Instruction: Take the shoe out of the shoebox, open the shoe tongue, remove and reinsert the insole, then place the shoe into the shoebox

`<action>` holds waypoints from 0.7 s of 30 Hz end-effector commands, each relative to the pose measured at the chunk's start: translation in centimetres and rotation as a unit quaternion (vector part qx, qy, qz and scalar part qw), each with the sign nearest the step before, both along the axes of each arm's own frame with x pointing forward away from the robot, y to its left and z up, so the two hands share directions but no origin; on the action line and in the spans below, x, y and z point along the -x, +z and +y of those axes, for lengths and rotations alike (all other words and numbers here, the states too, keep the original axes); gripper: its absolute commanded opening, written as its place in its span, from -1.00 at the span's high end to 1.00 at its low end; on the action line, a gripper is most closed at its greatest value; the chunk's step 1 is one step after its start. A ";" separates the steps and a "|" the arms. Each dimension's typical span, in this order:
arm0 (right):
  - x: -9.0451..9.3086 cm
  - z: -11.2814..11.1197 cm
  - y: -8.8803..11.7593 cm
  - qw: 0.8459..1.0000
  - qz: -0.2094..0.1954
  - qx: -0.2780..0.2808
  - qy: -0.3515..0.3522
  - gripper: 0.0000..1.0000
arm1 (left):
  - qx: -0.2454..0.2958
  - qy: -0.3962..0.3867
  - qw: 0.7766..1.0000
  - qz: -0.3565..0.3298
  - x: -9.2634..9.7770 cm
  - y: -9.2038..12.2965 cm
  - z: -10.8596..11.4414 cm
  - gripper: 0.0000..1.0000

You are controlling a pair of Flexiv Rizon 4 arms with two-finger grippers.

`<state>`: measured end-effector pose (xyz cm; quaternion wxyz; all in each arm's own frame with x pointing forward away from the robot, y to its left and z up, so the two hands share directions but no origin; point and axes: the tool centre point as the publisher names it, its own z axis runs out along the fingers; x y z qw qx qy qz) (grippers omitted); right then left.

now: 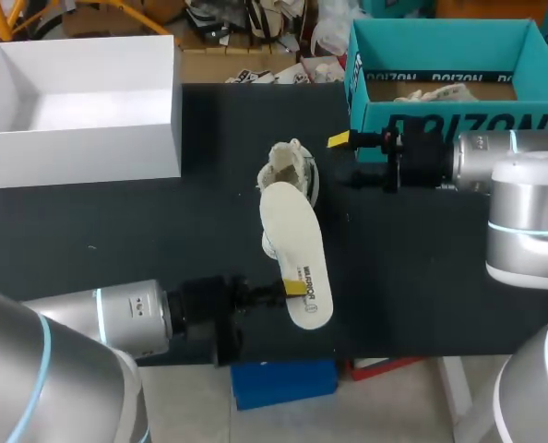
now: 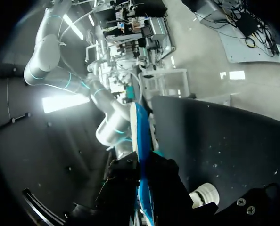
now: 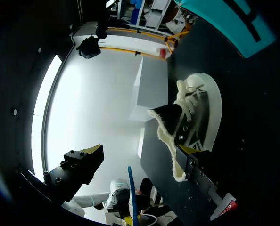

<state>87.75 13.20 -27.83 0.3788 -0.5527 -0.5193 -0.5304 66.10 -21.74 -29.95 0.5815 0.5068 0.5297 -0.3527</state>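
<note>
1. The white box (image 1: 80, 152), which I take to be the shoebox, sits open at the far left corner of the table (image 1: 117, 240). The shoe is not in it, so the first step looks done and the last one, putting it back in, is left.
2. The left gripper (image 1: 295, 288) is clamped on the near end of the insole (image 1: 297, 235), with a yellow tip lying over the printed part. The left wrist view agrees: the insole runs edge-on between the fingers and away from them, its blue underside showing.
3. The insole is almost wholly outside the shoe (image 1: 292, 166). Its far end meets the fleecy opening in the head view, but I cannot tell whether the tip is inside. I judge the task to be in the insole step, but whether this is removal or reinsertion cannot be read from one moment.
4. The shoe sits on the table near the middle, well apart from both boxes, its lined collar spread wide. The tongue step looks done.
5. The right gripper (image 1: 340, 140) is just beside the shoe on the right. In the right wrist view its fingers (image 3: 83, 165) stand wide apart and clasp nothing, one close against the collar.
6. The teal box (image 1: 440, 125) stands at the far right behind that arm, with pale items inside.
7. Left, as I judge it: seat the insole fully, then box the shoe.
</note>
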 end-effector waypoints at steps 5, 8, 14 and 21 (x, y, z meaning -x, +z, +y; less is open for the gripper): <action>0.0 0.2 0.0 1.000 0.000 0.001 -0.002 -1.00 | 0.032 -0.018 0.999 -0.015 -4.8 -1.6 -0.9 1.00; 0.0 0.2 0.0 1.000 0.000 0.001 -0.002 -1.00 | 0.027 -0.012 0.999 -0.021 -6.7 -2.1 -1.1 1.00; 0.0 0.2 0.0 1.000 0.000 0.001 -0.002 -1.00 | 0.020 -0.023 0.999 -0.044 -9.2 -2.0 -1.6 1.00; 0.0 0.2 0.0 1.000 0.000 0.001 -0.002 -1.00 | 0.019 -0.021 0.999 -0.045 -12.0 -1.8 -2.0 1.00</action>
